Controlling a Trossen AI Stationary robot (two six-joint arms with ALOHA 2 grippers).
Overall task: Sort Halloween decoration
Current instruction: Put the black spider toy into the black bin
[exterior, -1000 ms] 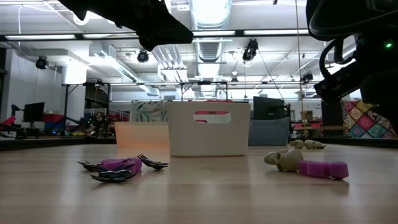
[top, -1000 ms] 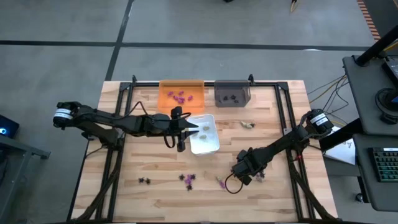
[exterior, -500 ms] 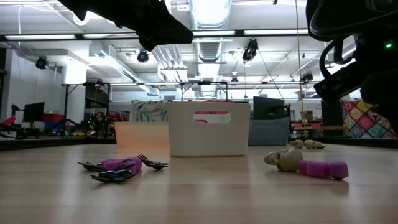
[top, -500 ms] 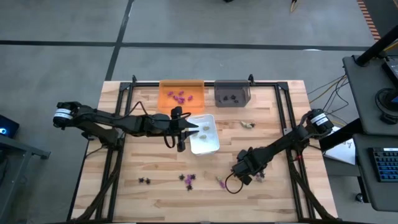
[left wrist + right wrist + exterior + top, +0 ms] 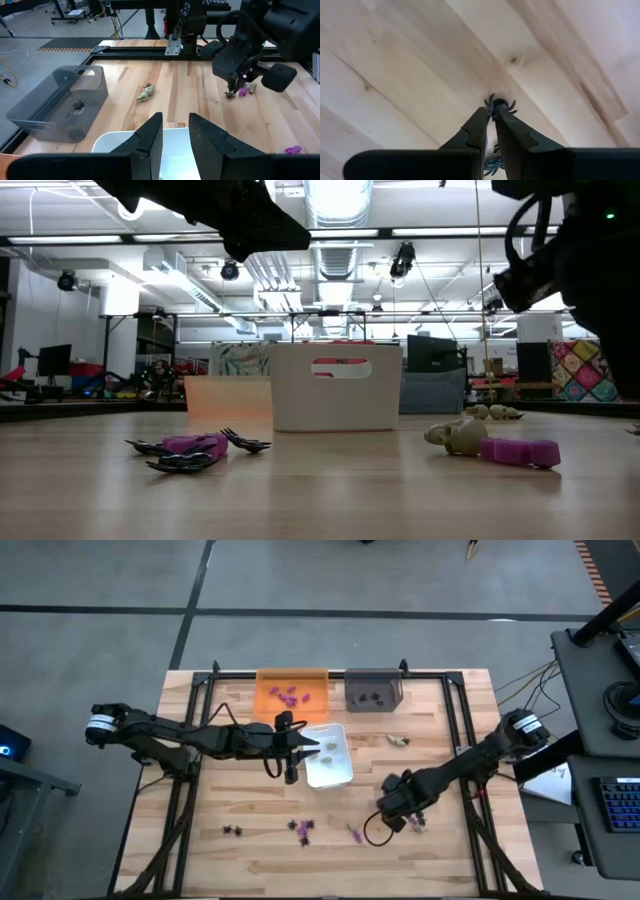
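We see the right hand [image 5: 491, 116] pinched nearly shut on a tiny black plastic spider [image 5: 499, 106]; the grey bin [image 5: 373, 692] lies far across the wooden worktop [image 5: 250, 810]. Left hand [image 5: 175, 131], part-open and empty, hovers nearer it.

My left gripper [image 5: 303, 749] hovers over the white tray [image 5: 333, 772]; pale tan pieces [image 5: 300, 828] lie below.

Wooden table [image 5: 200, 840] — three trays [image 5: 328, 768], scattered toy pieces [image 5: 301, 828].
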